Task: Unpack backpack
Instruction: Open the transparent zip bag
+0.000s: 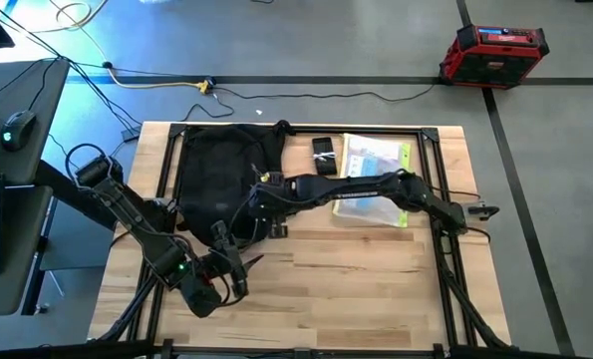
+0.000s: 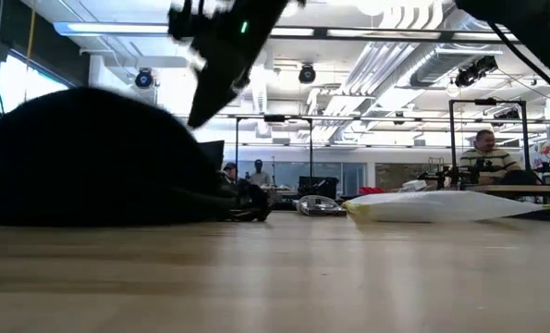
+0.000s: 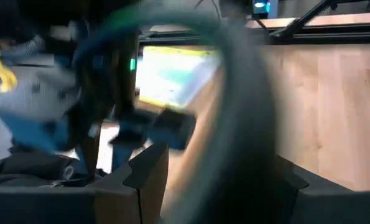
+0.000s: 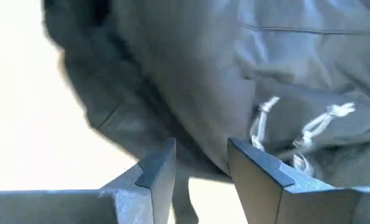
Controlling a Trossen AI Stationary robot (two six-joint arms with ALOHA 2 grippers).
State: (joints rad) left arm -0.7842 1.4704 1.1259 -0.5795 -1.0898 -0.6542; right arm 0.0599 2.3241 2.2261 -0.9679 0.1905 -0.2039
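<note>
Backpack (image 1: 221,175): rounded black fabric mound, seen upper left of centre on the pale wood table (image 1: 356,289) in the high view. Right gripper (image 1: 266,214) is set at its lower right edge, fingers partly parted above the fabric; nothing is grasped. Left gripper (image 1: 238,271) is held lower left of centre, fingers spread, nothing grasped. Flat glossy packet (image 1: 374,179) and small black device (image 1: 323,155) are laid right of the backpack.

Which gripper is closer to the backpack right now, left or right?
Right. The right gripper is at the backpack's front edge, fingers partly open above the fabric. The left gripper hangs open off the bag, nearer the table's front.
</note>
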